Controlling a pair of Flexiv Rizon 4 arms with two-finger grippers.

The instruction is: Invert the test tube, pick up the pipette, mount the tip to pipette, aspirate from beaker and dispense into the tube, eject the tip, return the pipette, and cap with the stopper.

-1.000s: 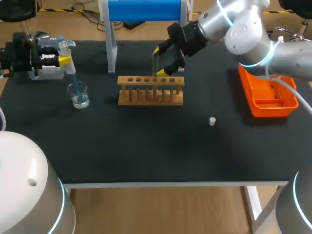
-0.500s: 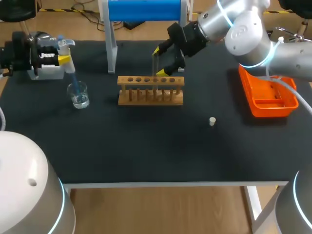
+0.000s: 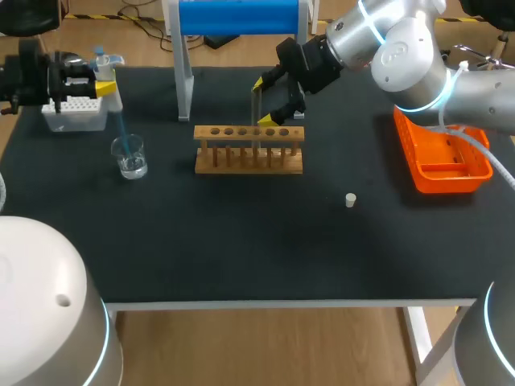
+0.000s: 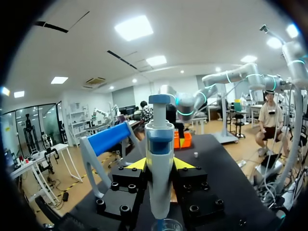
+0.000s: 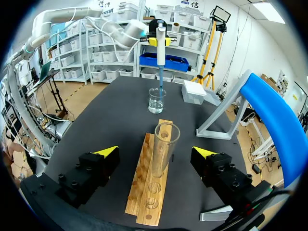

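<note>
— Where is the pipette (image 4: 159,139)?
— In the left gripper (image 4: 160,165), which is clenched on it with a yellow-tipped finger pressed to each side of its body. It hangs upright at the table's (image 3: 241,241) left rear. Its blue tip (image 5: 159,77) points down into the mouth of the glass beaker (image 3: 129,158). I cannot tell whether the tip touches the clear liquid inside.

— And the test tube (image 5: 163,149)?
— It stands upright, open mouth up, in the wooden rack (image 3: 249,150), in a hole a little right of the rack's middle. The right gripper (image 3: 262,101) is released. Its fingers stand well apart on either side of the tube and touch neither the tube nor the rack.

— What else is around?
— A white tip box (image 3: 74,112) sits just behind the beaker, under the left arm. A blue roll on a white stand (image 3: 237,16) is at the rear, and one white leg comes down between the tip box and the rack. The right arm crosses in over the rear right.

— And the stopper (image 3: 350,199)?
— It lies on the bare mat, in front of and to the right of the rack, with the orange tray (image 3: 434,177) well apart near the right edge.
</note>
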